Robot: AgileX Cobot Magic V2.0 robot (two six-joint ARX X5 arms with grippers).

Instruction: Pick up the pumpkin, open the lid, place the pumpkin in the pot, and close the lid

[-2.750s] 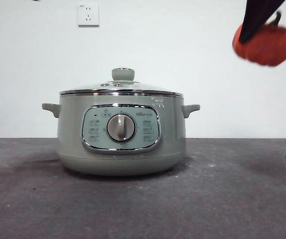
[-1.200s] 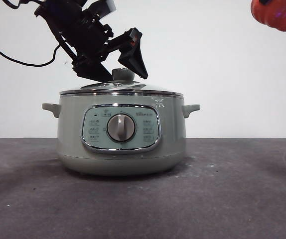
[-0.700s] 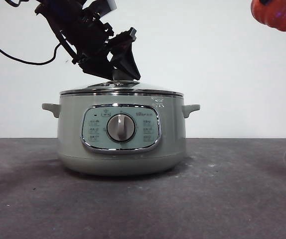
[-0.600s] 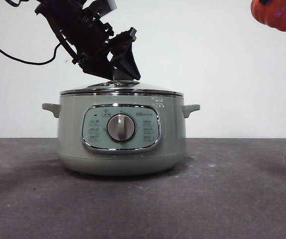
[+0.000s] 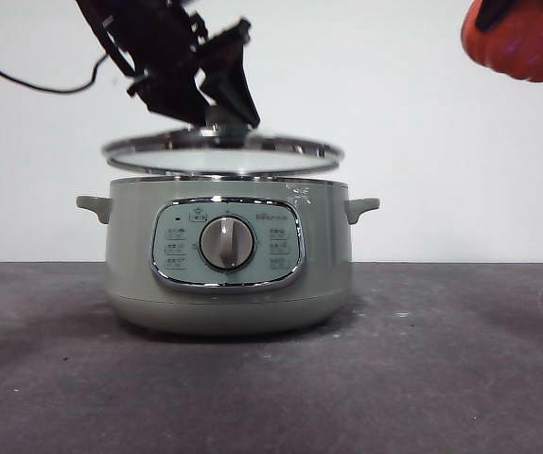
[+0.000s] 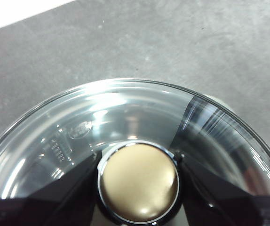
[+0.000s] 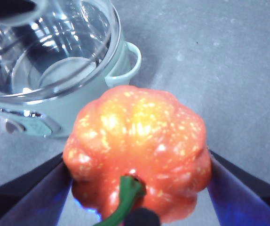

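The left hand (image 5: 222,112) pinches the knob of the lid (image 5: 222,153), holding it level just above the pot (image 5: 229,260) — clear of the rim, so the mouth can be opened. The right hand (image 7: 137,179) clamps the pumpkin (image 5: 522,40) between its jaws, high and well off to the pot's side — probably waiting for the lid to swing clear. The pot sits on the grey surface (image 5: 442,378).

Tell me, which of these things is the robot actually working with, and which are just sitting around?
In use:
- lid, lifted clear of the pot by the left gripper
- pot, open below it
- pumpkin, held high by the right gripper, off to one side

Just there:
- dark table
- white wall
- trailing black cable
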